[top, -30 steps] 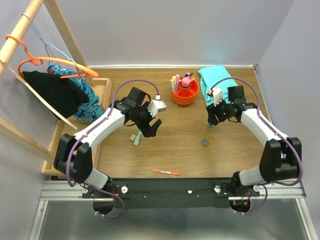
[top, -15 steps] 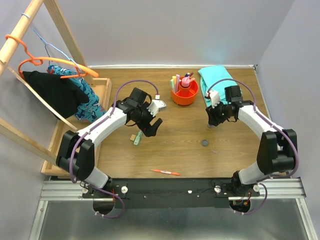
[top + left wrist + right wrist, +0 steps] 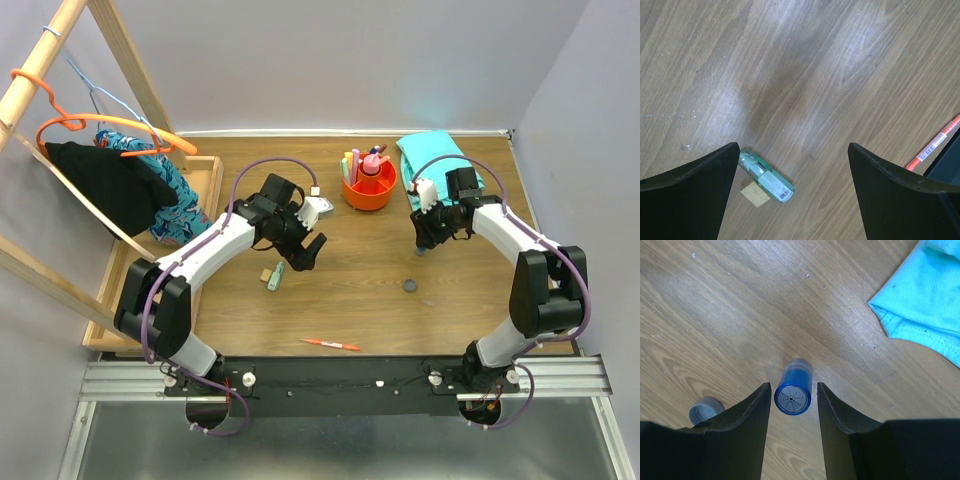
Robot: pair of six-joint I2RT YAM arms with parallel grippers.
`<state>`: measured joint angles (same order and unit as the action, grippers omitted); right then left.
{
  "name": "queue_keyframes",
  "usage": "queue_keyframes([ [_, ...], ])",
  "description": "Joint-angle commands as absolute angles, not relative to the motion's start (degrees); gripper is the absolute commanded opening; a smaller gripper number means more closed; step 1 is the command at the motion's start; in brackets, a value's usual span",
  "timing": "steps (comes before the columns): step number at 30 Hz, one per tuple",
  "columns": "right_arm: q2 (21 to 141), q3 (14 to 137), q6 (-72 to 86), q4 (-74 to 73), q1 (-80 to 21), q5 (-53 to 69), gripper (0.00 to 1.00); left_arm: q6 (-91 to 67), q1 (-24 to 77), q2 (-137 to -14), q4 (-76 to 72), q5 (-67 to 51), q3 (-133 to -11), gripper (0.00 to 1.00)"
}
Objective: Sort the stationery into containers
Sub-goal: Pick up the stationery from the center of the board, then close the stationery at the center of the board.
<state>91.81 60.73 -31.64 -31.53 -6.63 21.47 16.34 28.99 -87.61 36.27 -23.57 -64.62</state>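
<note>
Right wrist: blue-capped bottle (image 3: 792,396) stands upright between right claw (image 3: 794,386) fingers, slim gaps both sides; claw part-spread, pointing down at desk (image 3: 715,300). Left claw (image 3: 792,147) spread wide.

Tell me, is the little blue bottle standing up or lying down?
Standing up: the blue bottle shows its round dotted top to the camera above, its body running straight down to the table.

No legible txt; illegible marks on green highlighter (image 3: 766,176), orange pen (image 3: 935,149).
</note>
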Motion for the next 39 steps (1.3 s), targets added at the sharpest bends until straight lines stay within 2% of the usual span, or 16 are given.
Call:
queue_keyframes([
  [1,92.37,61.7,-32.7,-33.66,-6.33,20.66,0.5,15.56,29.18,-88.33,35.33,-23.03,-66.18,0.99],
  [6,92.64,61.52,-32.96,-33.66,-6.33,20.48,0.46,15.29,29.18,-88.42,34.98,-22.94,-65.92,0.99],
  [10,92.73,61.7,-33.75,-34.45,-6.42,20.57,0.31,15.21,29.18,-88.51,34.72,-23.03,-65.92,0.99],
  [14,91.94,61.78,-34.37,-35.24,-6.42,20.57,0.25,14.94,29.18,-88.59,34.45,-22.94,-65.92,0.99],
  [24,86.66,71.01,-40.94,-51.04,-6.68,28.47,0.24,14.59,29.18,-89.03,33.58,-22.94,-65.83,0.99],
  [32,83.32,64.87,-46.14,-54.93,-10.1,34.97,0.24,13.97,29.18,-89.39,33.05,-23.12,-66.53,0.99],
  [39,82.18,62.76,-48.07,-53.88,-14.06,33.05,0.24,13.8,29.18,-88.86,32.7,-22.85,-65.48,0.99],
])
